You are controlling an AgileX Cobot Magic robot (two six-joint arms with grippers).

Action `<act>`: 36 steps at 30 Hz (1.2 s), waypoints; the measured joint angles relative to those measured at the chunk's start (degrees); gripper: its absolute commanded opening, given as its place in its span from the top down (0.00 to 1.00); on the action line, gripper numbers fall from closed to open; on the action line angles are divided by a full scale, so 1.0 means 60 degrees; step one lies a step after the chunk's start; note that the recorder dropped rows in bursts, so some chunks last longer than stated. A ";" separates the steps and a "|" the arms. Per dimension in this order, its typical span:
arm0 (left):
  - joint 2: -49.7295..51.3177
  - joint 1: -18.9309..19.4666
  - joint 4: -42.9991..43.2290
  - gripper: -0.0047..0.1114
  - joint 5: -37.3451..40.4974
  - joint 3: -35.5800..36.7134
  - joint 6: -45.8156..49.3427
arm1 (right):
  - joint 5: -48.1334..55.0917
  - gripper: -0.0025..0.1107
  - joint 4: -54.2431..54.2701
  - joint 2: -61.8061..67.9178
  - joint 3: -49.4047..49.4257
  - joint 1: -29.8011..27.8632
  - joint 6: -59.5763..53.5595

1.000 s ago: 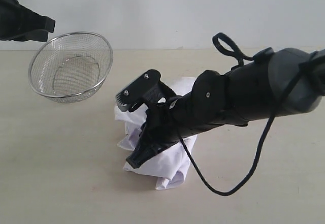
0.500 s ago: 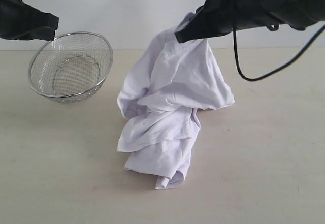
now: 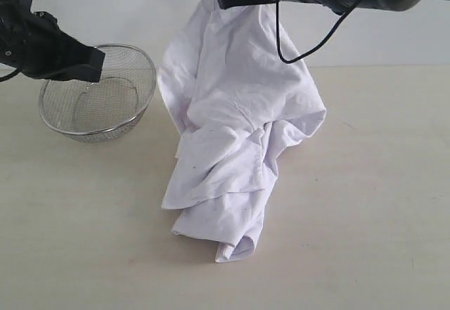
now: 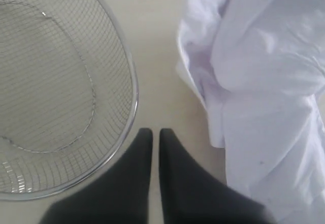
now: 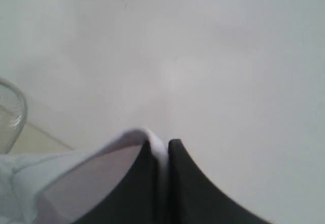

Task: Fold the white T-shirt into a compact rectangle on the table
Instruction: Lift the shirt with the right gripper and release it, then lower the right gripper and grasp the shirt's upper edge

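One crumpled white T-shirt [image 3: 239, 113] (soft, creased) pinched in right hand [image 5: 161, 145], left hand [image 4: 152, 132] clenched empty, round wire-mesh basket [image 3: 98, 107].

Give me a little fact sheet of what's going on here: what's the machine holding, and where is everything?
shirt: white T-shirt, crumpled, top raised, lower end lying on the table
right tool: shut on a fold of the shirt, held high
left tool: shut, holding nothing, beside the rim of the wire basket
basket: empty, apart from the shirt
folding: not yet begun
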 measured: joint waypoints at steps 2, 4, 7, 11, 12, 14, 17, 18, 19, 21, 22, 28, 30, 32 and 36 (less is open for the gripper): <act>0.0000 -0.0148 -0.0008 0.92 0.0000 0.0000 0.0132 | -0.0496 0.98 0.0000 0.0165 -0.0241 0.0000 -0.0129; 0.0000 -0.0307 -0.0008 0.92 0.0000 0.0000 0.0205 | -0.0648 0.94 0.0042 0.0227 -0.0421 -0.0006 -0.0173; 0.0000 -0.0555 -0.0008 0.92 0.0000 0.0000 0.0292 | -0.0196 0.81 0.0076 0.0241 -0.0827 -0.0095 -0.0235; 0.0000 -0.0709 -0.0030 0.92 0.0000 0.0000 0.0375 | 0.0443 0.44 0.0124 0.0241 -0.1065 -0.0256 -0.0235; 0.0000 -0.0709 -0.0030 0.92 0.0000 0.0000 0.0375 | 0.0480 0.34 0.0124 0.0241 -0.1065 -0.0267 -0.0235; 0.0000 -0.0709 -0.0030 0.92 0.0000 0.0000 0.0375 | 0.0457 0.25 0.0124 0.0241 -0.1065 -0.0327 -0.0183; 0.0000 -0.0709 -0.0030 0.92 0.0000 0.0000 0.0394 | 0.0379 0.32 0.0124 0.0241 -0.1065 -0.0358 0.0153; 0.0000 -0.0709 -0.0030 0.92 0.0000 0.0000 0.0436 | 0.0379 0.38 0.0124 0.0241 -0.1065 -0.0373 0.0345; 0.0000 -0.0709 -0.0030 0.92 0.0000 0.0000 0.0475 | 0.0471 0.46 0.0124 0.0223 -0.1065 -0.0373 0.0550; 0.0000 -0.0709 -0.0030 0.92 0.0000 0.0000 0.0518 | 0.0998 0.59 0.0124 0.0123 -0.1065 -0.0395 0.0828; 0.0000 -0.0709 -0.0030 0.92 0.0000 0.0000 0.0538 | 0.1434 0.65 0.0124 0.0029 -0.1065 -0.0441 0.0917; 0.0000 -0.0709 -0.0030 0.92 0.0000 0.0000 0.0575 | 0.4677 0.98 -0.0667 -0.0743 -0.1086 -0.1110 0.2411; 0.0000 -0.0709 -0.0011 0.92 0.0000 0.0000 0.0611 | 0.6103 0.98 -0.1372 -0.1033 -0.1086 -0.1485 0.3345; 0.0000 -0.0709 0.0050 0.92 0.0000 0.0000 0.0618 | 0.7395 0.98 -0.1920 -0.1212 -0.1097 -0.1800 0.3796; 0.0000 -0.0709 0.0091 0.92 0.0000 0.0000 0.0618 | 0.9885 0.98 -0.2328 -0.1300 -0.1122 -0.1945 0.3842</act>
